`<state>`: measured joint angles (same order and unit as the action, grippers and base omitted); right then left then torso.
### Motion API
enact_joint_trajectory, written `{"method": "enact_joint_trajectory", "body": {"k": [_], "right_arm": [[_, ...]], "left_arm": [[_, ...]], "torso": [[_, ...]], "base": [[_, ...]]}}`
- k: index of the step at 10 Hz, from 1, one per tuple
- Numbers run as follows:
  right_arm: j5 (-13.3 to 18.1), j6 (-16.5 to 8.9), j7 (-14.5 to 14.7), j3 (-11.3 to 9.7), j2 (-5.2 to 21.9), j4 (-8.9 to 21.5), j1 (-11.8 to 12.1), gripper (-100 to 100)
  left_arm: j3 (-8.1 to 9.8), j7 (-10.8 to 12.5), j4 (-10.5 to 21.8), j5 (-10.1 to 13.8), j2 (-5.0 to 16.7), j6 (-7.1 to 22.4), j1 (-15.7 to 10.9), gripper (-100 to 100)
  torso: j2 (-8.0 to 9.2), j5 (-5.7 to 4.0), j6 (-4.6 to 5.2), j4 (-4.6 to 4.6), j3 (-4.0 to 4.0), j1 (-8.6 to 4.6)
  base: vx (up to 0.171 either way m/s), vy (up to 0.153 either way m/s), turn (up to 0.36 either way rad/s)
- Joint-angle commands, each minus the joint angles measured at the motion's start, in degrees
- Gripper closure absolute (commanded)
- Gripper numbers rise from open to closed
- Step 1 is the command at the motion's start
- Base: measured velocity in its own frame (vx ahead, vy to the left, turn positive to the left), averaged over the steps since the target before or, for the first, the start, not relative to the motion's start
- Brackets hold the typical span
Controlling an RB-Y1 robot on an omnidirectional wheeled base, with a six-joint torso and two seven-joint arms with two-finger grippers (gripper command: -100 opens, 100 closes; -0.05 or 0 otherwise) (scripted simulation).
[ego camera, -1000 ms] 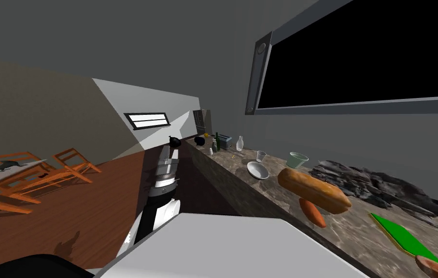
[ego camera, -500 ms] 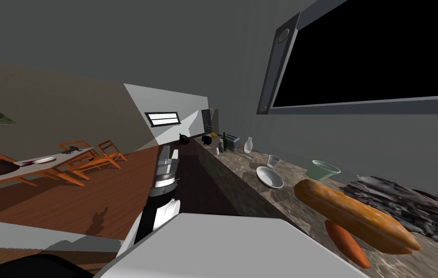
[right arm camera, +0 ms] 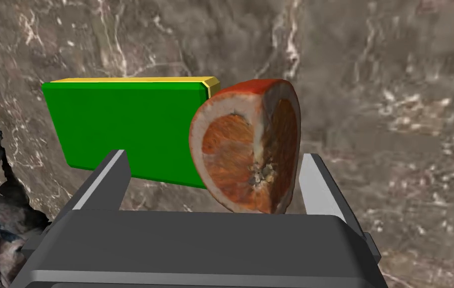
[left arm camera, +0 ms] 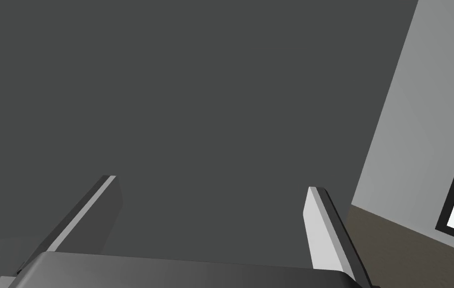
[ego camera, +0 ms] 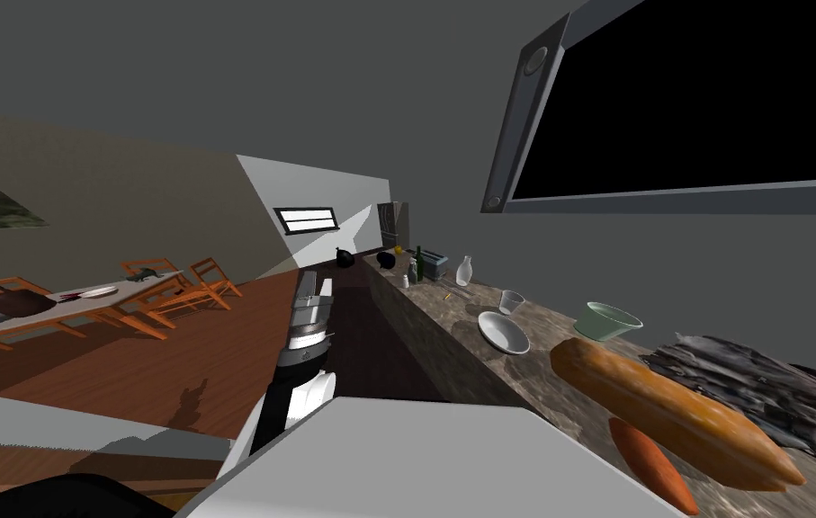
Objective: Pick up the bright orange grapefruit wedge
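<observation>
Grapefruit wedge (right arm camera: 248,150) sits between your right end effector's (right arm camera: 215,155) spread fingers.
It is just beside a green block (right arm camera: 120,120), with the marbled table (right arm camera: 396,100) beneath; your fingers stand wide, unclamped. Your left end effector (left arm camera: 212,183) is wide too.

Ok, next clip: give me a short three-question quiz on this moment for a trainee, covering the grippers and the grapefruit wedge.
1. True or false: the right gripper is shut on the grapefruit wedge.
2. Seen from the right gripper, what lies just beyond the wedge on the marbled counter? A) a green block B) a red plate C) a blue cup
3. Fill in: the fingers of the left gripper stand ____.
Key: 1. False: its fingers stand open, one on either side of the wedge. 2. A. 3. open.
</observation>
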<state>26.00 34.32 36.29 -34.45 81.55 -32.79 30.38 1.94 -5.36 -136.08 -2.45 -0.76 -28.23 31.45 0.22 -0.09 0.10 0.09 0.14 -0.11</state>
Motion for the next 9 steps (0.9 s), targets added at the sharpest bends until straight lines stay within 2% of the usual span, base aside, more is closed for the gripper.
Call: {"method": "enact_joint_trajectory", "body": {"k": [1,5,6,7,8,9], "right_arm": [[0.0,0.0,0.0,0.0,0.0,0.0,0.0,100],[0.05,0.1,0.06,-0.07,-0.07,-0.05,0.04,100],[0.04,0.1,0.05,-0.07,-0.07,-0.05,0.04,0],[-0.47,1.05,-0.24,0.19,1.82,-0.42,0.25,100],[-0.85,-0.03,-0.01,0.58,1.49,-1.71,1.5,100],[-0.97,-0.08,-0.03,0.66,1.7,-1.91,1.71,0]], "left_arm": [[0.0,0.0,0.0,0.0,0.0,0.0,0.0,0],[0.0,0.0,0.0,0.0,0.0,0.0,0.0,0],[0.0,0.0,0.0,0.0,0.0,0.0,0.0,0],[0.0,0.0,0.0,0.0,0.0,0.0,0.0,0],[0.0,0.0,0.0,0.0,0.0,0.0,0.01,0],[0.0,0.0,0.0,0.0,0.0,0.0,0.0,0]], "torso": [[0.0,0.0,0.0,0.0,0.0,0.0],[-0.07,0.06,-0.03,0.01,-0.03,-0.02],[-0.07,0.06,-0.04,0.0,-0.03,-0.01],[-0.07,0.06,-0.04,0.0,-0.03,-0.01],[-0.07,0.15,0.05,0.0,-0.03,0.15],[-0.06,0.11,0.0,0.01,-0.02,0.13]], "base": [[-0.003,0.004,-0.018],[0.0,0.0,0.0],[0.0,0.0,0.0],[0.007,0.035,-0.117],[0.003,0.022,-0.041],[0.0,0.0,0.0]]}}
